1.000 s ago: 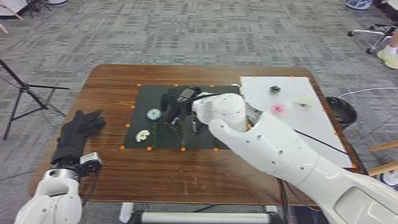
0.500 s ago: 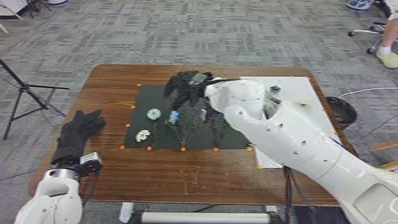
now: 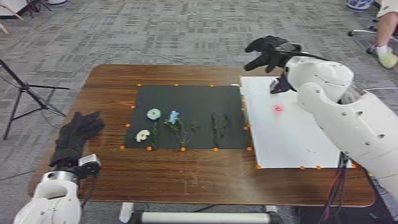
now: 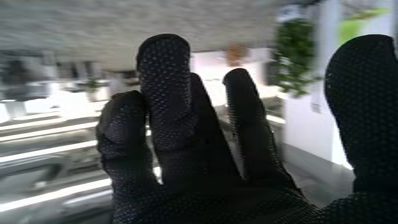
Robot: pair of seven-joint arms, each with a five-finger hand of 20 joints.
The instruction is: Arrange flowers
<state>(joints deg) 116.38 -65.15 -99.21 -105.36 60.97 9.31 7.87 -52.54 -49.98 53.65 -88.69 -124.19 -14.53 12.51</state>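
In the head view my right hand [image 3: 272, 50] is raised over the far edge of the table, near the top of the white board, with its fingers spread and holding nothing. The right wrist view shows the same hand [image 4: 204, 150] with straight fingers. My left hand [image 3: 78, 131] lies open at the table's left side. On the dark mat [image 3: 206, 95] lie a pale blue-green flower [image 3: 154, 114], a white flower [image 3: 142, 135], a blue flower [image 3: 173, 117] and green stems [image 3: 219, 131]. A pink flower [image 3: 278, 108] is on the white board [image 3: 293, 150].
Orange markers [image 3: 183, 149] run along the edges of the mat and the board. Bare brown wood [image 3: 178, 175] borders the mat in front. A black tripod [image 3: 28, 90] stands on the floor at the left.
My right hand has moved from over the dark mat to the right and away, beyond the board's far edge. The blue flower and the stems on the mat have come into sight. The left hand has stayed still.
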